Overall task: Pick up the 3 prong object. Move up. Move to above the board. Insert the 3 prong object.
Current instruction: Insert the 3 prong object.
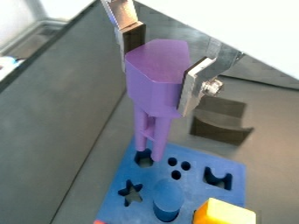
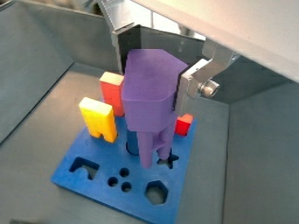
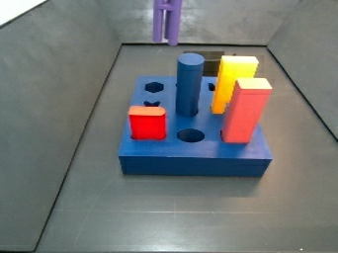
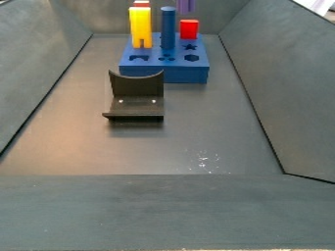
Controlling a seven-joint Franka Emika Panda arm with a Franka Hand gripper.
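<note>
Nearest item logged: the board (image 3: 192,153), sitting on the grey floor, filling the middle of a side view.

Items on the board, left to right as I am reading that side view:
- red cube (image 3: 148,123), sitting at the near left corner;
- blue cylinder (image 3: 191,85), standing upright near the middle;
- round hole (image 3: 192,135), lying open just in front of the cylinder;
- yellow block (image 3: 236,79), standing at the far right;
- orange-red tall block (image 3: 247,110), standing at the near right.

The fixture (image 4: 135,94) is resting on the floor just in front of the board in a side view.

The 3 prong object (image 1: 156,87) is hanging upright above the board, prongs pointing down; I am seeing its prong tips near a star-shaped hole in a wrist view, but whether they are entering it I cannot tell. In a side view only its lower part (image 3: 166,20) is showing at the top edge, behind the board.

The gripper (image 2: 159,54) is positioned above the board, its silver fingers (image 2: 197,77) clamping the solid purple upper end from both sides in both wrist views.
</note>
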